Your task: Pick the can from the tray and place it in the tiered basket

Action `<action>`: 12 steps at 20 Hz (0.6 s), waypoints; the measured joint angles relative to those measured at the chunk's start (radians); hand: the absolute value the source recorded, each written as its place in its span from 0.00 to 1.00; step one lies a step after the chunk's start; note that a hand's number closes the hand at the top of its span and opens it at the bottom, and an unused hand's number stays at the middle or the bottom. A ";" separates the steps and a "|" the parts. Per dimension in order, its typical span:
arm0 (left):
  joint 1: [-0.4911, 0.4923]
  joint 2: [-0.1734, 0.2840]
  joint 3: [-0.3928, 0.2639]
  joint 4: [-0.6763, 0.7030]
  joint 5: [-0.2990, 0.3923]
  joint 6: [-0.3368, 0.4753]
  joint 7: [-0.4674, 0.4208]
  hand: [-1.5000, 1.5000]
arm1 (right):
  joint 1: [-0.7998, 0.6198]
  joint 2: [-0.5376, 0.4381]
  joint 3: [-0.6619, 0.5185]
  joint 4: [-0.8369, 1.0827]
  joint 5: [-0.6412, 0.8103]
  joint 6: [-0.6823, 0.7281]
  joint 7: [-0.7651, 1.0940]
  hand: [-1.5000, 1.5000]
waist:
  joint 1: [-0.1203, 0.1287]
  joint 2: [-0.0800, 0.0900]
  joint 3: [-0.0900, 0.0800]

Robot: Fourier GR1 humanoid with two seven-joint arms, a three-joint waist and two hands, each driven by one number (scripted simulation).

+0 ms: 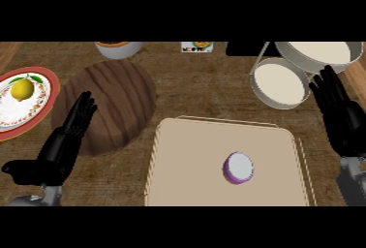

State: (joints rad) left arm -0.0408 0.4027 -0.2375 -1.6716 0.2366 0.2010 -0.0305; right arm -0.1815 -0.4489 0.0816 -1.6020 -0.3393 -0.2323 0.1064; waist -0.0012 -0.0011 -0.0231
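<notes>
Head view: can on tray, both hands open

The can (238, 167) is seen upright on the tray (186, 164). The tiered basket (282, 83) stands at upper right. The left hand (71, 127) and right hand (336, 109) are held with straight fingers, holding nothing.

I'm over a kitchen counter: wooden top (207, 92), round cutting board (118, 104), lemon (22, 89) on patterned plate (39, 109), tiered basket (300, 72), serving tray (193, 164).
</notes>
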 measured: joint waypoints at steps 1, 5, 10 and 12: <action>-0.008 -0.008 0.000 -0.004 -0.007 0.008 0.010 0.50 | -0.002 -0.003 -0.016 -0.009 -0.015 0.012 -0.002 1.00 | -0.002 -0.002 0.005; -0.031 -0.030 0.012 0.027 -0.050 0.061 0.004 0.50 | -0.024 0.037 -0.070 -0.041 -0.146 0.127 -0.085 1.00 | -0.005 0.000 0.019; -0.056 -0.072 0.001 0.061 -0.090 0.116 0.012 0.50 | 0.000 0.102 -0.137 -0.011 -0.293 0.191 -0.112 0.00 | -0.019 0.000 0.029; -0.061 -0.085 -0.008 0.065 -0.101 0.131 0.021 0.50 | 0.022 0.140 -0.118 -0.007 -0.396 0.288 -0.090 0.00 | -0.015 0.001 0.029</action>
State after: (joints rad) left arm -0.1017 0.3175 -0.2454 -1.6064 0.1359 0.3318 -0.0091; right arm -0.1600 -0.3090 -0.0369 -1.6093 -0.7357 0.0561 0.0162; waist -0.0163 0.0001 0.0063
